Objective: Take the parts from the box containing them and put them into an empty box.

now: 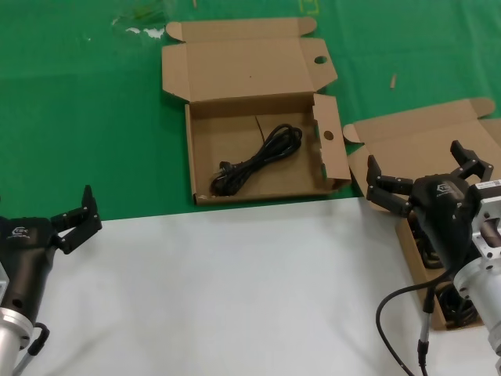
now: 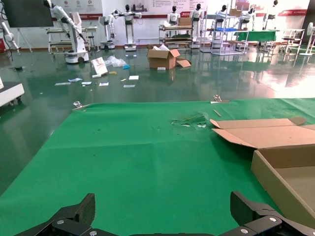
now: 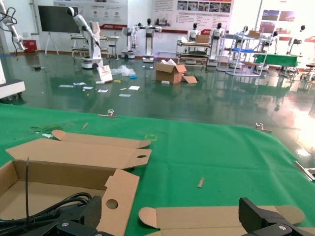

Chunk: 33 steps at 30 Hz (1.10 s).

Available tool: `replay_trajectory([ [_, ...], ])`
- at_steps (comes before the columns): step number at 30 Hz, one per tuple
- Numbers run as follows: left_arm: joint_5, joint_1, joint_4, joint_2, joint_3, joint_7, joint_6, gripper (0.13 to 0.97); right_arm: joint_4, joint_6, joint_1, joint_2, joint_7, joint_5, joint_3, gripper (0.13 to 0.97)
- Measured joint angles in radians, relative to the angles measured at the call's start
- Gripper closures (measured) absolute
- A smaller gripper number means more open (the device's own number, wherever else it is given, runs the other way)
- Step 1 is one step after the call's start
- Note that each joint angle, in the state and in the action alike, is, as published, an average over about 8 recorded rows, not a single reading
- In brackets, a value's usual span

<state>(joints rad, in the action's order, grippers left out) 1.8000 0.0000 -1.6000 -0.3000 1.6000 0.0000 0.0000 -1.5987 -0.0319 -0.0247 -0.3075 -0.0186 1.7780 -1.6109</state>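
The wide box with round holes (image 1: 227, 129) lies open at the middle of the green mat, with one coiled black cable (image 1: 258, 160) in it. It shows in the right wrist view (image 3: 118, 191), with the cable (image 3: 59, 204), and in the left wrist view (image 2: 280, 172). The box with ear tabs (image 1: 423, 137) lies open at the right; dark cables (image 1: 462, 309) show in it, mostly hidden behind my right arm. My right gripper (image 1: 415, 160) (image 3: 173, 211) is open and empty above that box's lid (image 3: 206, 216). My left gripper (image 1: 74, 219) (image 2: 162, 211) is open and empty at the near left.
A white sheet (image 1: 235, 290) covers the near part of the table; the green mat (image 1: 78, 102) covers the far part. My right arm's own black cable (image 1: 391, 313) loops over the white sheet. Small scraps (image 1: 145, 31) lie at the mat's far edge.
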Motion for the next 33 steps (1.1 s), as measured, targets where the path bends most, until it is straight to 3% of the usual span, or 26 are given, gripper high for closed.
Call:
replay_trajectory([
  [33, 0.000, 0.000, 0.000, 0.000, 0.000, 0.000, 0.000, 0.132, 0.000, 0.000, 0.000, 0.000, 0.000, 0.000, 0.000, 0.129],
])
